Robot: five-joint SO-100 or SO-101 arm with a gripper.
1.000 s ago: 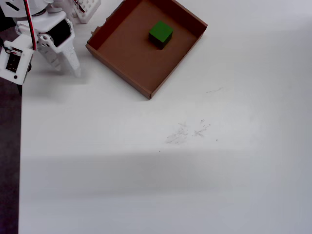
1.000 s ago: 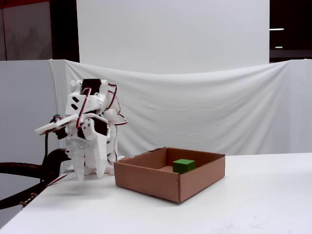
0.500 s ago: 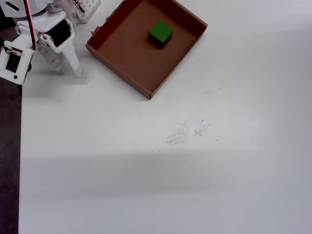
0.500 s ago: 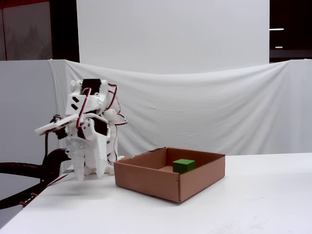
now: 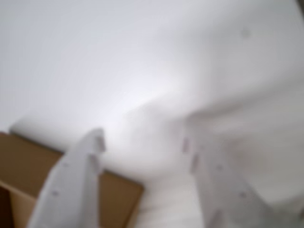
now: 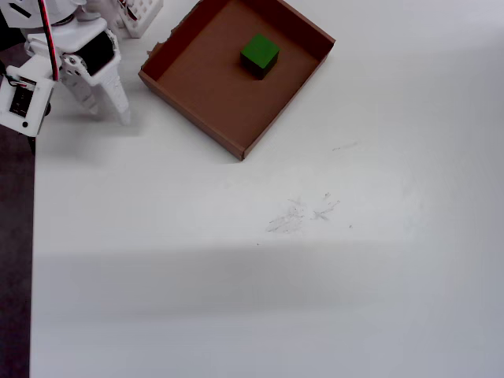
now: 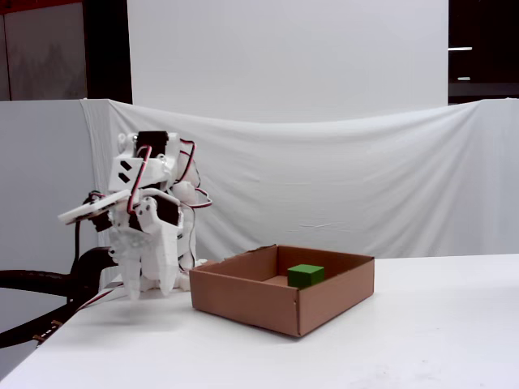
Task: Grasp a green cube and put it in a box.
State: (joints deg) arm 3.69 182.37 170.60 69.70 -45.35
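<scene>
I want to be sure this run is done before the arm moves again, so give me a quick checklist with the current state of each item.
1. green cube inside the box: ok.
2. Cube resting on the box floor, clear of the walls: ok.
3. hand empty: ok.
4. Hand outside the box, to its left in the overhead view: ok.
5. Fingers apart: ok, in the blurred wrist view.
6. Box sitting flat on the table: ok.

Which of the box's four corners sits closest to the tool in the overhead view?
The box's left corner, beside the white tool; the other three point away from it. The green cube lies inside.
</scene>
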